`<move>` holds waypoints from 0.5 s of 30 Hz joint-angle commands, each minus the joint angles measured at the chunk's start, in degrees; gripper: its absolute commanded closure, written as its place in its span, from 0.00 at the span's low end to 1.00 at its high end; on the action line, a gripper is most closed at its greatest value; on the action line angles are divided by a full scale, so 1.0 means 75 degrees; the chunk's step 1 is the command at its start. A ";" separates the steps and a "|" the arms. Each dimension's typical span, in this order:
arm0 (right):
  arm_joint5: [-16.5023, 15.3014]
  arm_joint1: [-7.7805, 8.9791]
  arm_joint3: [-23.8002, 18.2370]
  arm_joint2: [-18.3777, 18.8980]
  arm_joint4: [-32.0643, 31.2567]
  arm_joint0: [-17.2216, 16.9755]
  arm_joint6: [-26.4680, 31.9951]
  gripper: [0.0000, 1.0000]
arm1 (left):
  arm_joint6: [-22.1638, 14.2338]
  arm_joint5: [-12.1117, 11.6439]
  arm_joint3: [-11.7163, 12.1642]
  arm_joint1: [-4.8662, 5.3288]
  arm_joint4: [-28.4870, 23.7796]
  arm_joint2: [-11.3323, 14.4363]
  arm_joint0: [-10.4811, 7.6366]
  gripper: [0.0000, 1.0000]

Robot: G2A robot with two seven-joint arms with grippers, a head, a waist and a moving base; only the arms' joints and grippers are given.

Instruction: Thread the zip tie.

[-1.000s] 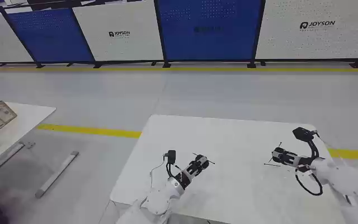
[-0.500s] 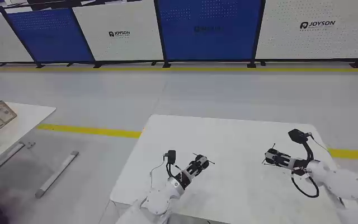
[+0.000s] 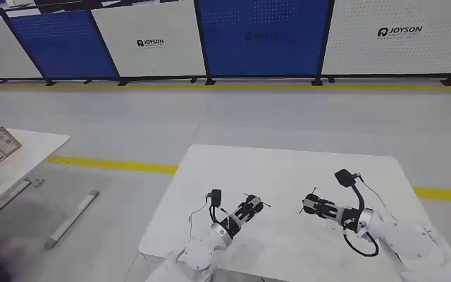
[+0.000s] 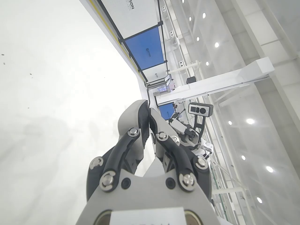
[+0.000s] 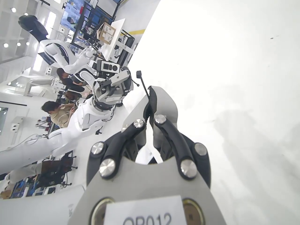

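My left gripper [image 3: 254, 205] sits near the white table's [image 3: 296, 166] front left and is shut on a thin black zip tie [image 3: 266, 204], which crosses its tip. In the left wrist view its fingers [image 4: 140, 115] are pressed together. To its right, my right gripper [image 3: 308, 204] is shut on a second black zip tie [image 3: 313, 191]. The right wrist view shows that strap [image 5: 143, 84] rising from the closed fingertips [image 5: 153, 99], with its square head [image 5: 138, 73] on the end. A short gap separates the two grippers, which point toward each other.
The tabletop beyond both grippers is bare white. Its left edge [image 3: 163, 197] drops to grey floor with a yellow line [image 3: 113, 164]. Another table's corner [image 3: 28, 151] stands far left. Blue and white panels [image 3: 264, 39] close the background.
My right arm has carried its zip tie leftward across the table, closing about half of the gap to the left gripper. The left arm has stayed still.
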 commanded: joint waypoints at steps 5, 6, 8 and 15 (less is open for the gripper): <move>-0.0001 0.0000 0.0000 -0.0001 0.0000 0.0000 0.0000 1.00 | 0.0000 0.0000 0.0000 0.0000 0.0000 0.0000 0.0000 1.00; -0.0001 0.0000 0.0000 -0.0001 0.0000 0.0000 0.0000 1.00 | 0.0000 0.0000 0.0000 0.0000 0.0000 0.0000 0.0000 1.00; -0.0001 0.0000 0.0000 -0.0001 0.0000 0.0000 0.0000 1.00 | -0.0009 0.0015 -0.0002 -0.0008 -0.0040 0.0029 -0.0007 1.00; 0.0360 -0.0064 -0.0347 -0.0065 -0.0457 -0.0387 -0.1327 1.00 | 0.0595 -0.0037 0.0022 -0.0097 -0.0043 0.0229 -0.0034 1.00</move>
